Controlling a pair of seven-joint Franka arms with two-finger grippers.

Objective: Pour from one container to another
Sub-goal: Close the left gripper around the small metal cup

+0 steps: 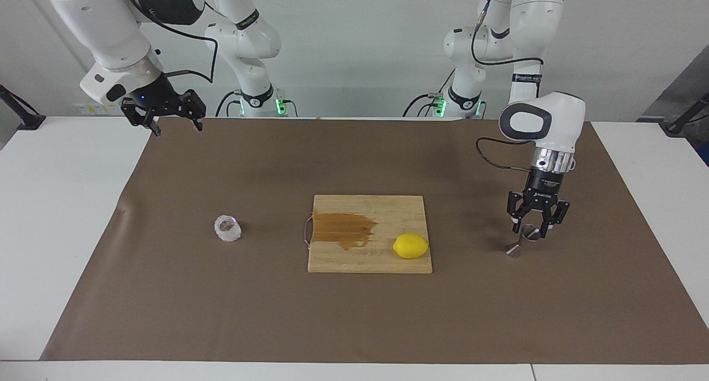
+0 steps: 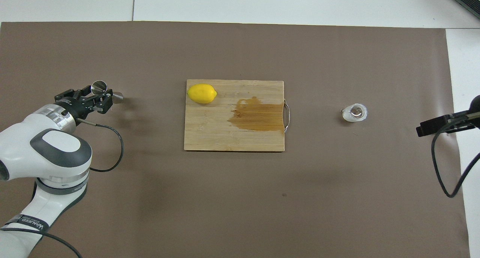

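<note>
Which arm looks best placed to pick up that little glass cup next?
The right. Its open gripper hangs free at the cup's end of the table; the left gripper is down around the jigger.

You can read very little here. On the left arm (image 2: 45,156), low down in the overhead view, a black band (image 2: 29,223) around the link carries white lettering that looks like "WANFED", though you can't be sure of every letter. In the facing view a similar dark band (image 1: 527,77) on the same arm has white print too small to make out, and so does the black body of the left tool (image 1: 534,225) just above its fingers.
</note>
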